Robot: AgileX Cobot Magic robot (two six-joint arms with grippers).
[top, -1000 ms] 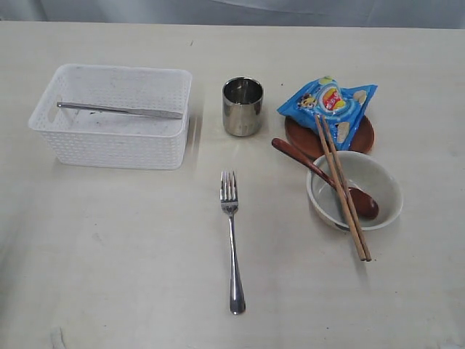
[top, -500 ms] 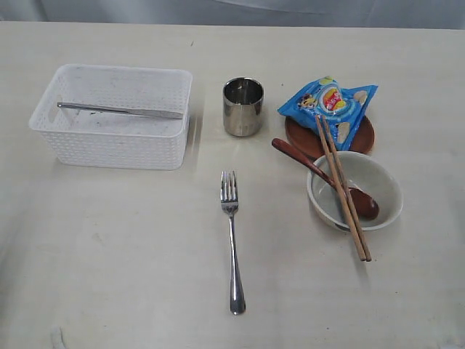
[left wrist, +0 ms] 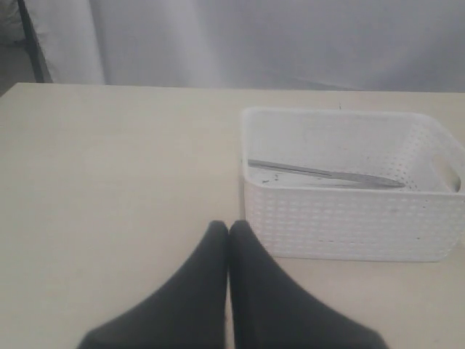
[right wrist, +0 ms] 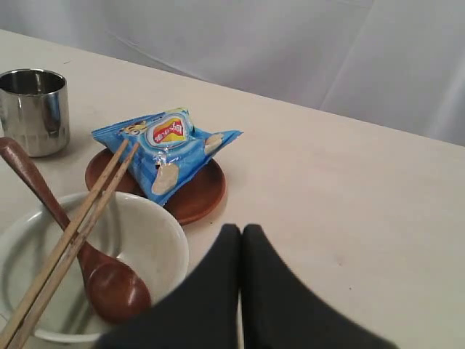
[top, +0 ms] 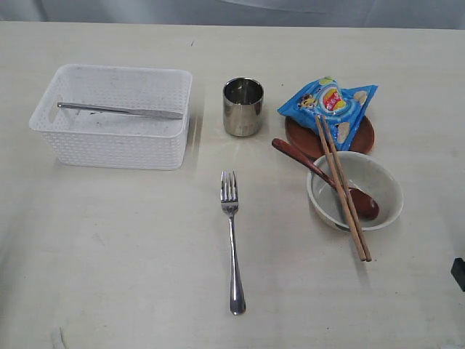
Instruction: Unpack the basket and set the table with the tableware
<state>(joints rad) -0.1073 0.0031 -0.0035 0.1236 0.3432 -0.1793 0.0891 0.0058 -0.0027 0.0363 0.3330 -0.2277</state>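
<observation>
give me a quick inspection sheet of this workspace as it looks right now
surface: cream table, faint scuffs
job's things: knife lying in the white basket; steel cup upright; fork flat on the table; chopsticks across the bowl; wooden spoon with its head in the bowl; brown plate under the snack bag
clutter: blue snack bag on the plate
grippers: left gripper shut, empty, by the basket; right gripper shut, empty, by the bowl
cables: nothing seen
surroundings: grey curtain behind the table
</observation>
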